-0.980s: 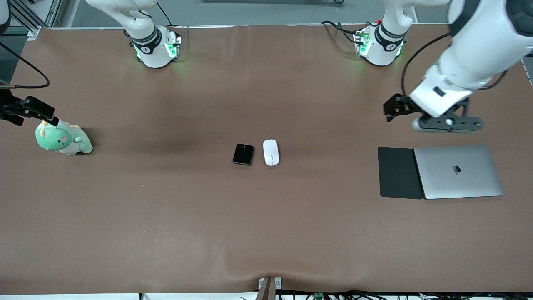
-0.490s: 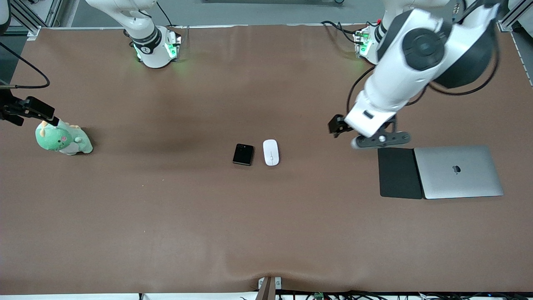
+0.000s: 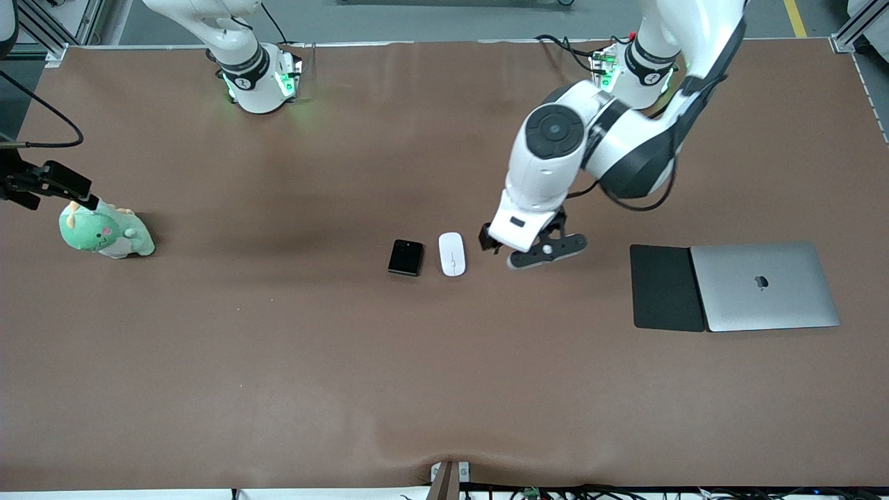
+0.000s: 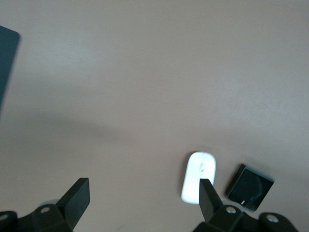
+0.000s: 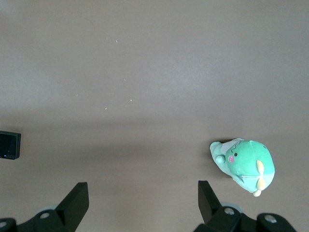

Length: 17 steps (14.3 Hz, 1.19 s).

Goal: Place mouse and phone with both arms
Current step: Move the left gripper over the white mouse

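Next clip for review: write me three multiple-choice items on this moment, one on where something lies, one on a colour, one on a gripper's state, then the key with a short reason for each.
1. What lies right beside the phone?
A. the mouse
B. the green plush toy
C. the closed laptop

2. What colour is the mouse?
A. black
B. white
C. green

3. How does the left gripper stand?
A. shut on the mouse
B. shut on the phone
C. open, holding nothing

Key:
1 A: the two sit side by side at mid-table, the mouse toward the left arm's end, while the toy and laptop lie at the table's ends.
2 B: it shows white in both the front and left wrist views.
3 C: the left wrist view shows the jaws spread wide over bare table, next to the mouse. The right gripper is open too, by the toy.
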Tool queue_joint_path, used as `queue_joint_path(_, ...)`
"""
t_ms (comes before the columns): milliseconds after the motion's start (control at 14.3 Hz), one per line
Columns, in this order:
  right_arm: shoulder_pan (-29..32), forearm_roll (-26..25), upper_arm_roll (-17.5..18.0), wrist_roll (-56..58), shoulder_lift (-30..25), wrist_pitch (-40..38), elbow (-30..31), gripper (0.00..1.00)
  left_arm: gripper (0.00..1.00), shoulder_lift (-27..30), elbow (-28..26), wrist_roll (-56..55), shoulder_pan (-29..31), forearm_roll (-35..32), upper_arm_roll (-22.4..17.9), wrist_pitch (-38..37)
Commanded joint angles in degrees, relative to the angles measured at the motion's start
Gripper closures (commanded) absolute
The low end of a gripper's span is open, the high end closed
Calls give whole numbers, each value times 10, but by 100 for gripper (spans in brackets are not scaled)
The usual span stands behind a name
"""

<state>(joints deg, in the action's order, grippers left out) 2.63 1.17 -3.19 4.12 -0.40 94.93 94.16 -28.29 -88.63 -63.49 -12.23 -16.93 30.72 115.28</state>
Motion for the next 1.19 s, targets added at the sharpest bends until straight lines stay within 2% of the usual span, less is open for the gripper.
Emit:
queue_joint_path(0, 4, 4, 4, 2, -4, 3, 5, 0, 0, -67, 16, -84, -5, -67, 31, 37)
queue_joint_path(280, 4, 4, 4, 2, -4, 4, 8, 0, 0, -133, 19, -180, -29, -150, 46, 86)
queue_joint_path(630, 4, 4, 4, 2, -4, 5, 8, 0, 0, -210, 58, -261, -50, -230, 71, 91)
queue_joint_path(980, 4, 4, 4, 2, -3, 4, 9, 0, 0, -257, 57, -272, -74, -289, 73, 111)
queue_joint_path(1120, 4, 4, 4, 3, -3, 4, 9, 0, 0, -274, 53, -262, -75, -332, 87, 128)
